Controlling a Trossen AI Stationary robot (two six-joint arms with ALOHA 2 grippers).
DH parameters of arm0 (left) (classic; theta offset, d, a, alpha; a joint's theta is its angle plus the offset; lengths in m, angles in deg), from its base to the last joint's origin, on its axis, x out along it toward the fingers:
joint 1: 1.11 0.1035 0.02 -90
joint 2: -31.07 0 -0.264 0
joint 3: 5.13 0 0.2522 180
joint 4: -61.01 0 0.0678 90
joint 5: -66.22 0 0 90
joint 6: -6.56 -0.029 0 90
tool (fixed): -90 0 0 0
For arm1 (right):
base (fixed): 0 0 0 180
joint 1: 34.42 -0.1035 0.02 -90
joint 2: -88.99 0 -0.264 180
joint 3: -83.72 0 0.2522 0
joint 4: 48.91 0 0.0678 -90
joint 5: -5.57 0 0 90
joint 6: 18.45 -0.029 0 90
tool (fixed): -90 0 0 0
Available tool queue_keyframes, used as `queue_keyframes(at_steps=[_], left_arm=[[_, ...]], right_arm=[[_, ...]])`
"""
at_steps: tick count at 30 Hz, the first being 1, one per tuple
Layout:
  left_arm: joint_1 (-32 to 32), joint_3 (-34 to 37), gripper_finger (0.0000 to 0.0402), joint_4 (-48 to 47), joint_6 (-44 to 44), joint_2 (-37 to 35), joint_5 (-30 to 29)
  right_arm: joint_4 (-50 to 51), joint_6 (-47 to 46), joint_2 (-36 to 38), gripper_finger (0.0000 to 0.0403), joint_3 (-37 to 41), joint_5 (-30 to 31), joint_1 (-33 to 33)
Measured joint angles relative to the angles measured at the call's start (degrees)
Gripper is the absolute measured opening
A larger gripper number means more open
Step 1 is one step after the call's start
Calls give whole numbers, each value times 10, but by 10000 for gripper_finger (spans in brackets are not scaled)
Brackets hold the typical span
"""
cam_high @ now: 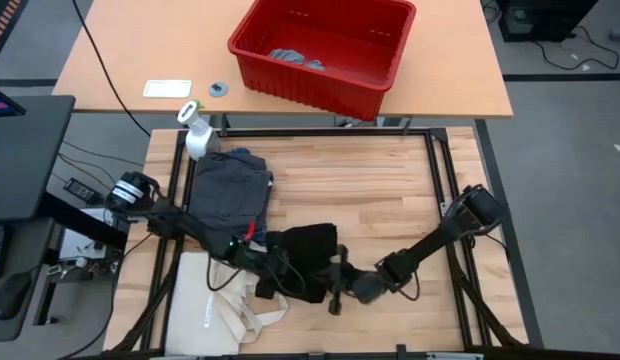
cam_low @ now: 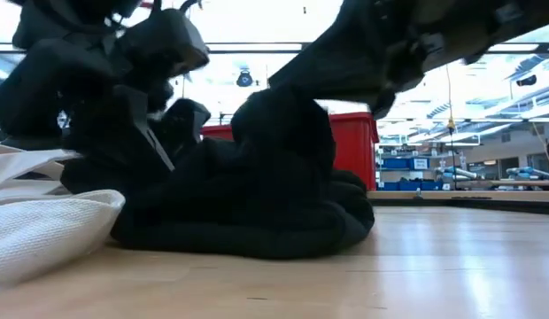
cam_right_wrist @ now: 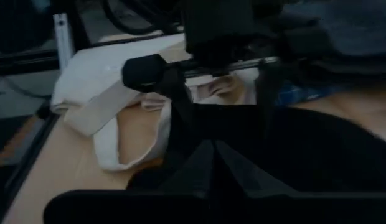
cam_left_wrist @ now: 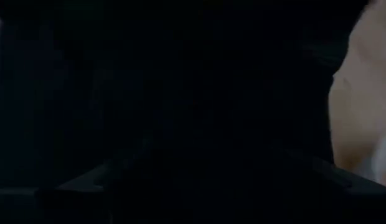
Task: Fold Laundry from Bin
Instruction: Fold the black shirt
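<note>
Garments (cam_high: pixel 308 255): one black, one folded dark grey with blue plaid cloth under it, one grey (cam_high: pixel 228 186) in the bin

The high view looks straight down on the whole tabletop (cam_high: pixel 390 190). The low view sits at tabletop height, close against the black garment (cam_low: pixel 257 195), which both wrist views also face; the left wrist's is pressed dark against it.

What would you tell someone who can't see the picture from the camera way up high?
Seen from above, both robot arms meet at a crumpled black garment near the front of a wooden table; the left gripper is open and the right gripper is shut. A folded dark grey piece and a cream tote bag lie to the left, and a red bin sits behind.
</note>
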State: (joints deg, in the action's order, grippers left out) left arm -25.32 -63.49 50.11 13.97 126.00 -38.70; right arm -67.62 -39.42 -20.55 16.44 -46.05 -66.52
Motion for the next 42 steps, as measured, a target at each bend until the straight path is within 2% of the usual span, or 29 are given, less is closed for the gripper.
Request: queue_keyframes(at_steps=[2,6,10,15,22,24,26,29,31,36,39,42], left_arm=[[-3,24,302,44,5,2,0],[-10,43,302,93,4,3,-4],[-16,43,302,95,4,0,-2],[-32,23,302,59,-14,-25,6],[-46,-3,302,-5,-24,-91,10],[-47,-5,302,5,-25,-94,10],[-51,-4,302,-4,-25,-92,12],[-54,-4,302,3,-26,-79,22],[-53,-4,302,9,-26,-72,22],[-52,-12,302,15,-27,-56,22],[-56,-23,302,5,-31,-44,19],[-58,-47,302,-8,-41,-22,5]], right_arm=[[-11,-5,-11,25,0,-49,13],[12,2,-58,21,0,-79,16],[37,-59,-99,16,2,-101,21],[57,-59,-77,13,4,-80,9],[92,21,15,13,3,40,-37],[99,54,21,17,4,26,-42],[92,102,19,26,-8,-28,-43],[131,125,1,59,-54,-73,-46],[219,131,-16,90,-99,-74,-47],[406,142,-60,182,-235,-37,-45],[458,136,-76,239,-277,-4,-50],[467,134,-76,292,-286,6,-55]])
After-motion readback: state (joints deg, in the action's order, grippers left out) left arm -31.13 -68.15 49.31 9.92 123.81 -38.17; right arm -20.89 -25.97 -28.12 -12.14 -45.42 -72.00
